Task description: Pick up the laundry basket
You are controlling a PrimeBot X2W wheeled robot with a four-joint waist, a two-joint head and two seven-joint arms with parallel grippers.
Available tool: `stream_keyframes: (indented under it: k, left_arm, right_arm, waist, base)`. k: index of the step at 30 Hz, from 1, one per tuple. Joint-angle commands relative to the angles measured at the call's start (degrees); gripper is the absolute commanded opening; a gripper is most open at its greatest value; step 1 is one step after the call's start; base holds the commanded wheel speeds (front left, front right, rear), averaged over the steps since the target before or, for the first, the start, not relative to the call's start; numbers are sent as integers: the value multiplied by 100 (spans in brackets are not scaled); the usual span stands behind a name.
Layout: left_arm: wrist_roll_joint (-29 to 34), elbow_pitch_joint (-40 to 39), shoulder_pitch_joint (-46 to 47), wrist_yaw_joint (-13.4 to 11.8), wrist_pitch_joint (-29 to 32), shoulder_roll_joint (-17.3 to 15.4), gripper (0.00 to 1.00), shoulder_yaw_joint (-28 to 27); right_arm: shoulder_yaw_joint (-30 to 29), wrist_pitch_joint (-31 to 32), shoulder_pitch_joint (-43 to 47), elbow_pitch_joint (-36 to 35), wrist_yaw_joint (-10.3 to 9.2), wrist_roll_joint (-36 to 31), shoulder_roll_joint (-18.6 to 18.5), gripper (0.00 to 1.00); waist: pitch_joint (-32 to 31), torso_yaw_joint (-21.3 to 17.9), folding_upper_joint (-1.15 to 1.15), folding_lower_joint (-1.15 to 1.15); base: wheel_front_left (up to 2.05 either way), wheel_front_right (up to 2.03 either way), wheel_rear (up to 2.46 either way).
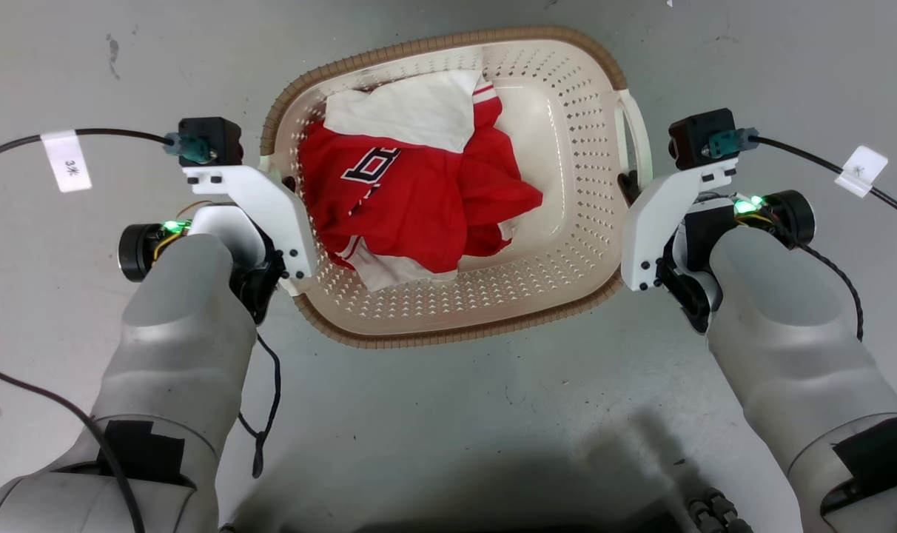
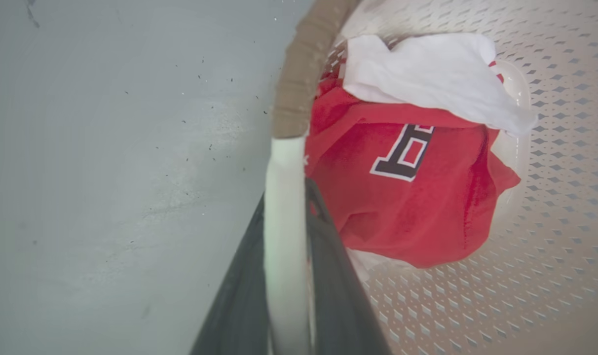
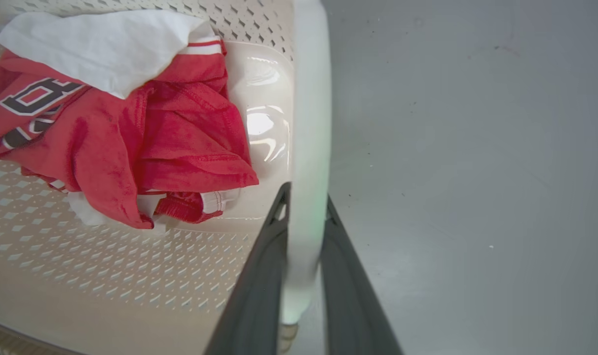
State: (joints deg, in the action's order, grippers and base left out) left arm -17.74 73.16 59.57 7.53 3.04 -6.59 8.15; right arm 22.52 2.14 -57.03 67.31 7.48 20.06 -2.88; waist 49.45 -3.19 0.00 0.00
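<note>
The laundry basket [image 1: 567,141], cream-white with perforated walls and a brown woven-look rim, lies between my two arms in the head view. It holds a red jersey [image 1: 419,207] and a white cloth [image 1: 411,111]. My left gripper [image 1: 289,183] is at the basket's left side. In the left wrist view its dark fingers [image 2: 328,276] stand on either side of the white left handle [image 2: 284,162], shut on it. My right gripper [image 1: 627,185] is at the right side. In the right wrist view its fingers [image 3: 348,286] clamp the white right handle [image 3: 310,98].
Bare grey concrete floor [image 1: 448,414] surrounds the basket. Black cables with white tags [image 1: 67,163] trail from both wrists out to the left and right. A dark shadow and part of my base [image 1: 715,511] sit at the bottom edge.
</note>
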Motion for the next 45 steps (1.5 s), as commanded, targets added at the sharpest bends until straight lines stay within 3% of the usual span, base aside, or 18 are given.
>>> stream_keyframes:
  k: [1, 16, 25, 36, 45]
  left_arm:
    - [-45, 18, 41, -12, 14, -42, 0, 41]
    - [-512, 0, -62, -8, 138, 36, 0, 435]
    - [-801, 12, -257, 6, 609, 114, 0, 659]
    - [-1317, 9, -600, 20, 1479, 136, 0, 975]
    - [-1629, -3, -876, 27, 2115, 144, 0, 1161]
  right_arm:
    - [92, -13, -100, 14, 1, 105, 16, 0]
    - [689, 173, -55, 169, 9, 849, 26, 0]
    - [892, 661, 118, 310, 9, 1230, 38, 0]
    - [1195, 1806, 470, 280, 15, 1862, 54, 0]
    - [1366, 2374, 651, 246, 31, 2221, 72, 0]
  waist:
    - [7, -5, 0, 0]
    - [-282, 20, 0, 0]
    - [-979, 45, 0, 0]
    - [-2275, 59, 0, 0]
    - [-3187, 85, 0, 0]
  base:
    - [0, 0, 0]
    - [0, 0, 0]
    - [0, 0, 0]
    - [0, 0, 0]
    - [0, 0, 0]
